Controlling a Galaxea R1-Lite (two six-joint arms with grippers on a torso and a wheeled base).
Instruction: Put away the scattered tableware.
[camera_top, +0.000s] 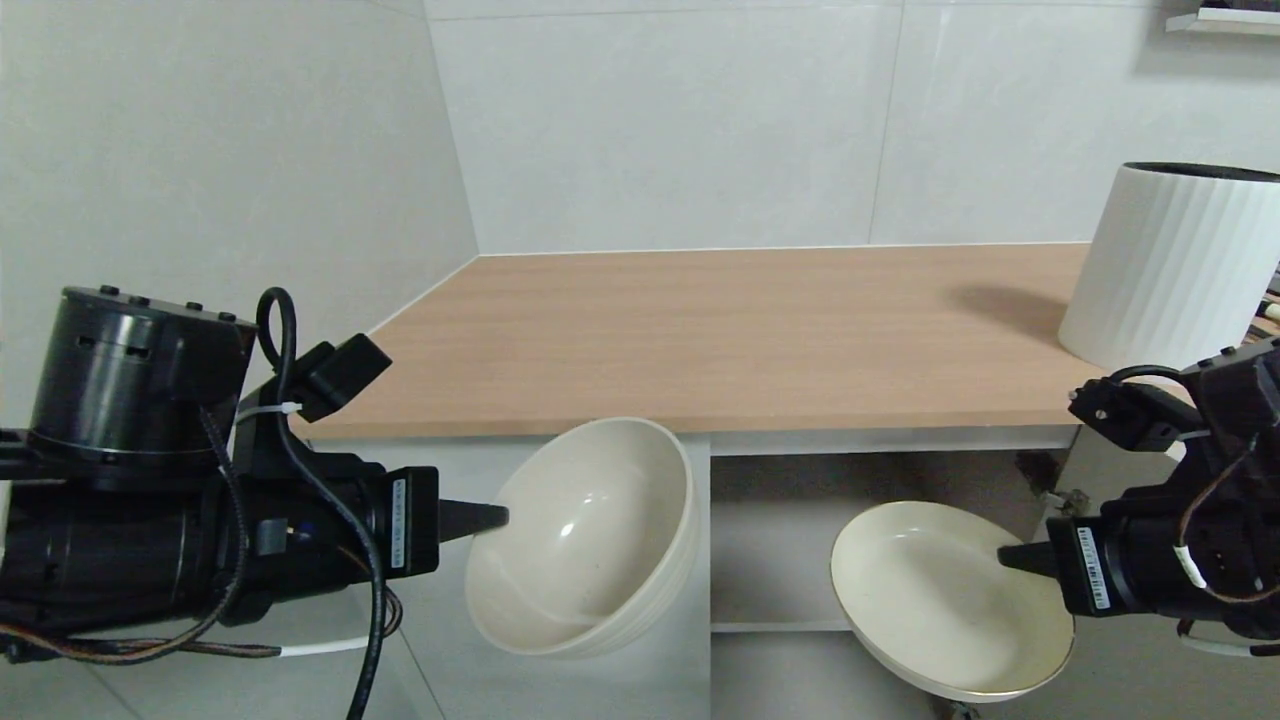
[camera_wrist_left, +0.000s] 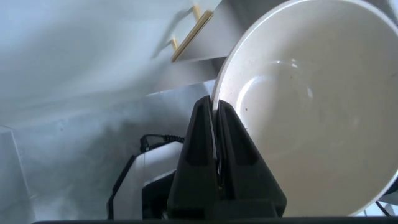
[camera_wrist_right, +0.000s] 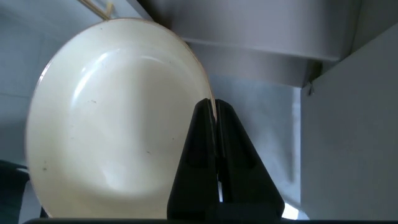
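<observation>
your left gripper pinches the bowl rim; your right gripper pinches the plate rim, both before the counter.

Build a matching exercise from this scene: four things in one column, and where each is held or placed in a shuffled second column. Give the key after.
Column one
1. deep cream bowl
2. shallow cream plate with a thin gold rim
3. white ribbed cylindrical container
4. wooden countertop

Column two
A. stands at the right end of the countertop
B. gripped by its rim in the right hand
C. runs back to the tiled wall
D. gripped by its rim in the left hand

Pairs: 1-D, 2-B, 3-A, 4-C.
</observation>
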